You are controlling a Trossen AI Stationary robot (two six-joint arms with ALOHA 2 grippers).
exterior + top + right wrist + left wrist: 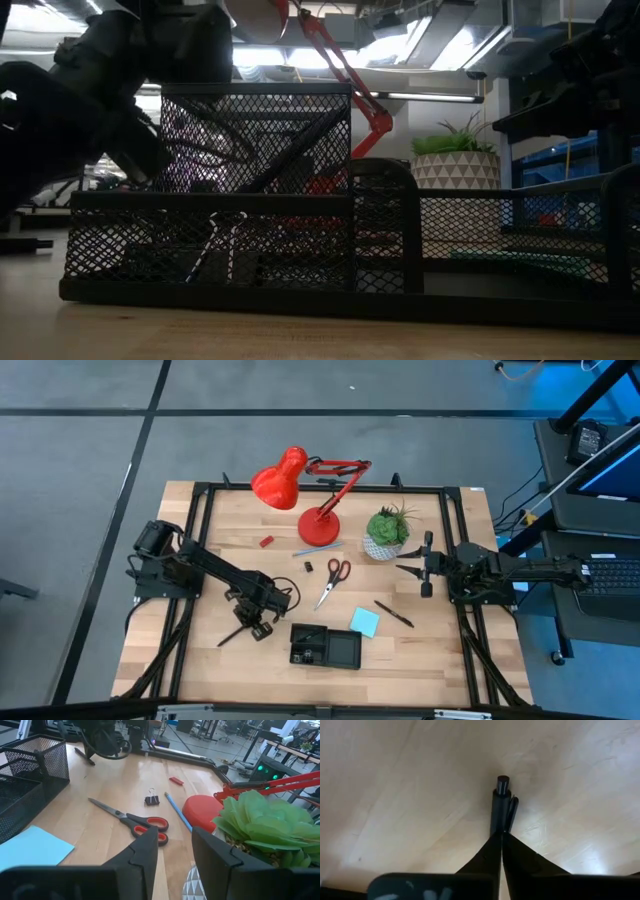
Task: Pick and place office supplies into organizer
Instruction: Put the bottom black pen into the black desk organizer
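My left gripper [257, 625] [501, 836] is shut just above a thin dark pen [233, 636] near the table's front left, just left of the organizer. The organizer [326, 646] is black mesh with compartments and fills the low view [250, 200]. Red-handled scissors [333, 580] [131, 819], a light blue sticky-note pad [364, 622], a second dark pen [394, 614], a blue pen [305, 552], a black clip [152, 799] and a small red piece [266, 542] lie flat on the wood. My right gripper [420, 568] [172, 851] waits open at the right, beside the plant. My left gripper's two fingertips meet above the pen's barrel, just behind the pocket clip [512, 807]. The clicker end [502, 781] sticks out past the fingers. They come steeply from above and the pen slants away toward the near left; whether its end touches the table I cannot tell.
A red desk lamp [300, 485] and a green plant in a white pot [386, 532] stand at the back of the table. Bare wood lies between the left gripper and the organizer. A black frame runs round the table's edges.
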